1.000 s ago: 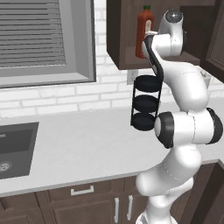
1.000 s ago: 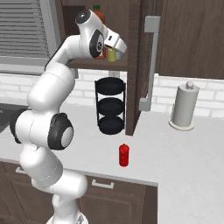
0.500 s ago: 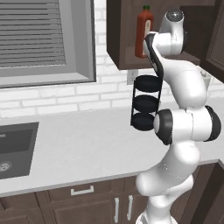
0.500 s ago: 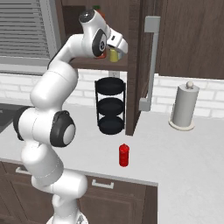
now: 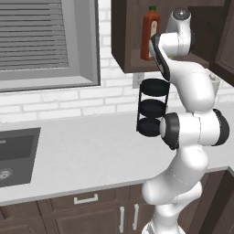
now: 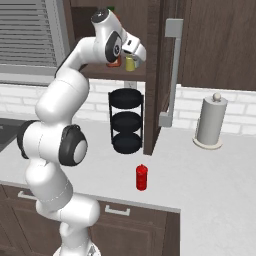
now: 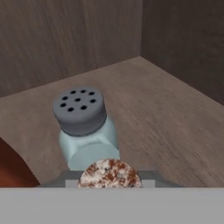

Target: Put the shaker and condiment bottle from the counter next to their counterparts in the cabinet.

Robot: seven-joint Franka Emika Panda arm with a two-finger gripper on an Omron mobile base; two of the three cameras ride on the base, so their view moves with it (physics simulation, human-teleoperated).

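Observation:
My gripper (image 6: 131,58) is inside the dark brown wall cabinet (image 5: 124,41), shut on the yellow-green shaker (image 6: 130,64). In the hand view the shaker's speckled pale cap (image 7: 109,174) sits at the bottom, just in front of the pale blue shaker (image 7: 83,131) with its grey cap, which stands on the shelf (image 7: 170,118). The tall orange-red bottle (image 5: 150,33) with a green cap stands further left on the same shelf, and its edge (image 7: 13,173) shows beside the blue shaker. The small red condiment bottle (image 6: 142,177) stands upright on the counter (image 6: 210,180) near the front edge.
A black three-tier rack (image 6: 125,122) stands on the counter under the cabinet. The open cabinet door (image 6: 152,85) with a silver handle (image 6: 170,70) hangs to its right. A paper towel roll (image 6: 210,122) stands further right, and a sink (image 5: 13,153) lies at the far left.
The hand with the shaker has edged slightly deeper into the cabinet, toward the left. The red bottle has not moved.

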